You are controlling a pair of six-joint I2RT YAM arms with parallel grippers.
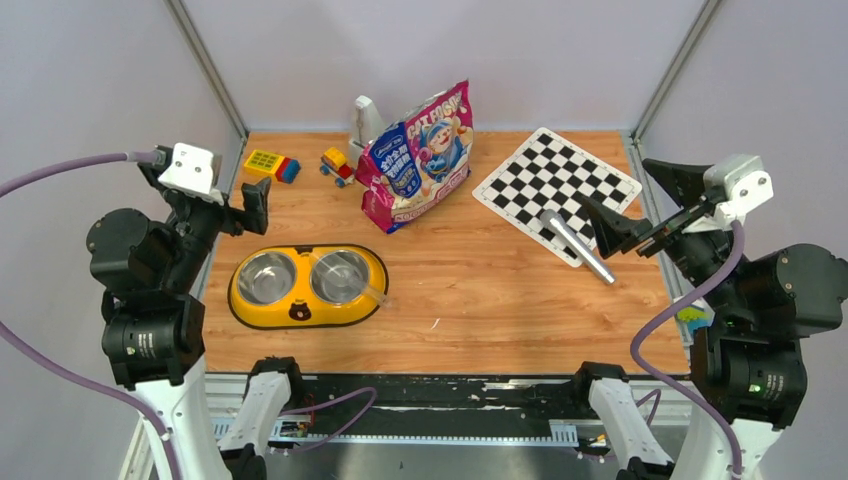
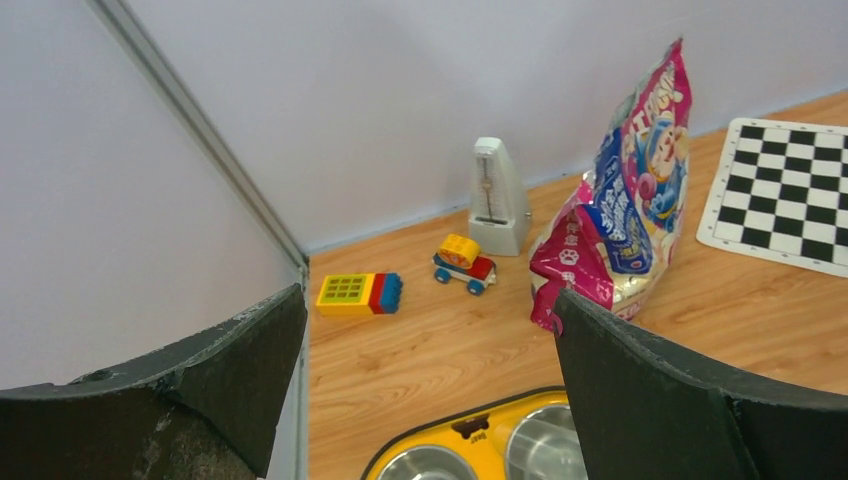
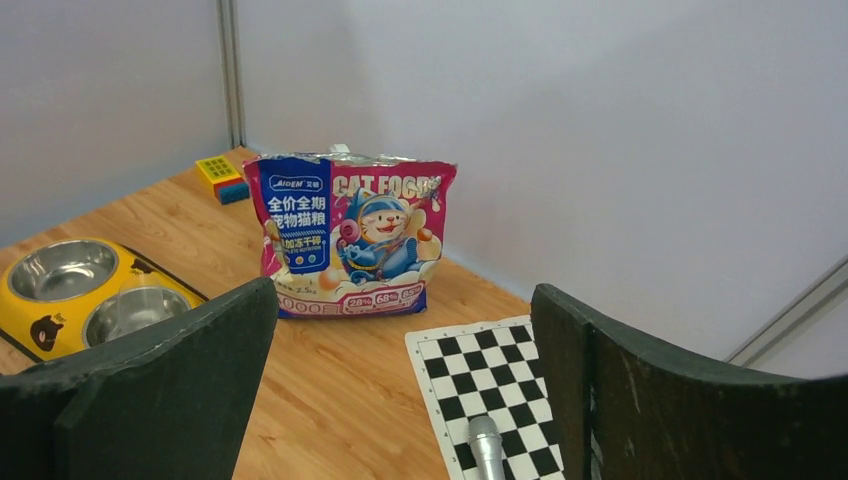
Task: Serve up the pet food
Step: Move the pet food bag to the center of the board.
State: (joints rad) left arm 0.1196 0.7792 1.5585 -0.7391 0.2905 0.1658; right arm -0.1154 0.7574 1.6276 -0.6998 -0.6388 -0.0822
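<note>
The left tool (image 2: 428,305) is released, its two dark fingers spread wide with nothing between them. It hangs off the feeder's left-arm end, high above the worktop (image 1: 480,290). The right tool (image 3: 402,300) is likewise spread and empty, well away from the feeder on its other side, over the edge of a checkerboard sheet (image 1: 556,180).

The yellow feeder (image 1: 245,305) sits near the front of the worktop. Both of its steel bowls show bare metal with no pellet in either. A clear scoop (image 3: 140,298) rests in the bowl on the right-arm side, and it looks empty too.

The pet food itself cannot be seen. I take it to be inside the glossy cat-food bag (image 1: 420,160), which stands upright behind the feeder, toward the back wall and a little to the right-arm side. The two are apart, not touching. Whether the bag's crinkled top is already open I cannot tell.

So the job looks to be at its very start — nothing gripped, nothing scooped, nothing poured. Everything is left: taking hold of the bag or the scoop, getting kibble out, and landing it in a bowl. The scoop in that bowl may need lifting out first.
</note>
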